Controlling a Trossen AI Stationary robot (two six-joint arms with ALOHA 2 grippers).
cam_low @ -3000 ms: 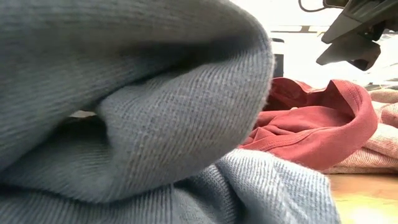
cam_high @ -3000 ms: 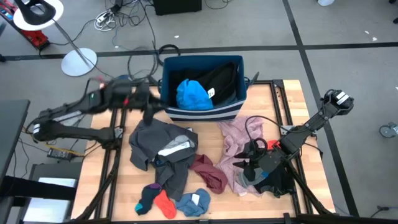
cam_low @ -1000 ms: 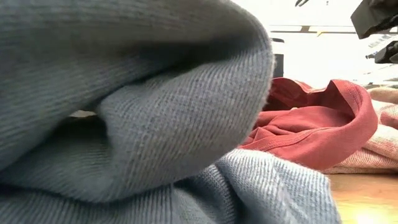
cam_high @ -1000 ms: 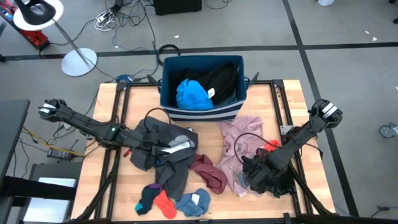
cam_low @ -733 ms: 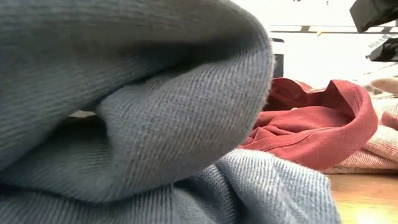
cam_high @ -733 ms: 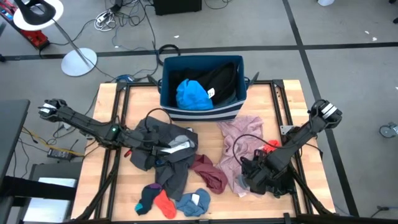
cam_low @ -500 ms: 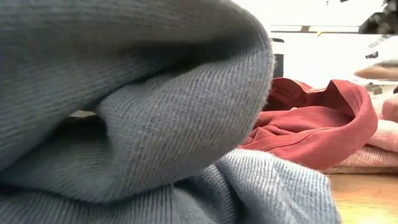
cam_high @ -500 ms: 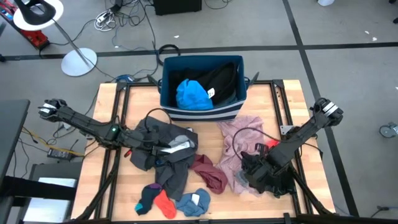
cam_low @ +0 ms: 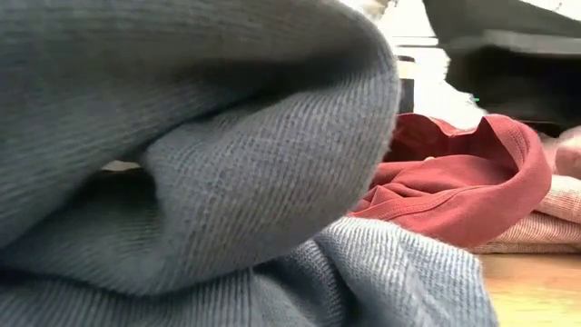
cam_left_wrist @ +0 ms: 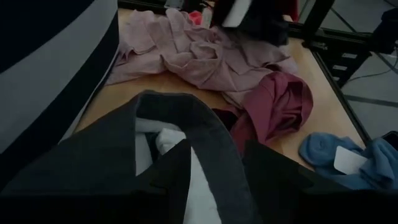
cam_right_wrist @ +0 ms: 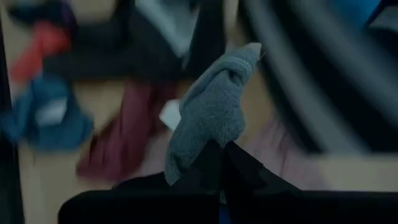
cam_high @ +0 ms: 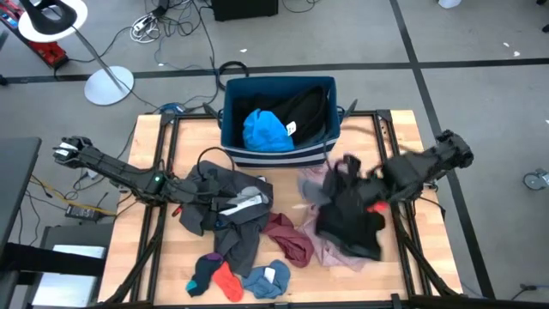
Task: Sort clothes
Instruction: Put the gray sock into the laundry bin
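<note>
My right gripper (cam_high: pixel 345 168) is shut on a black garment (cam_high: pixel 350 219) above the table's right half, near the blue striped bin (cam_high: pixel 279 156). A grey sock-like piece (cam_right_wrist: pixel 214 112) stands up at the hold. The black garment also shows in the low view (cam_low: pixel 508 64). My left gripper (cam_high: pixel 202 196) hovers part open above a dark grey garment (cam_high: pixel 225 206) at centre left. A pale pink garment (cam_high: pixel 319 184), a maroon one (cam_high: pixel 287 239) and small blue, orange-red and dark pieces (cam_high: pixel 236 279) lie flat on the table. My right gripper holds the black garment by a bunched upper part (cam_right_wrist: pixel 205 171), together with the grey piece; the cloth hides the fingers. The garment hangs slack below the gripper, over the pink garment. Whether its lower end (cam_high: pixel 360 247) is clear of the pink one, I cannot tell.
The bin at the far middle holds a bright blue garment (cam_high: pixel 266 130) and black cloth (cam_high: pixel 304 112). A grey-teal cloth (cam_low: pixel 182 154) fills most of the low view. Bare wood shows at the table's left and near right parts.
My right gripper has risen from the table's near right part and gone toward the far edge and the bin, carrying the black garment. The garment has been lifted off the table and now hangs over the pink garment.
</note>
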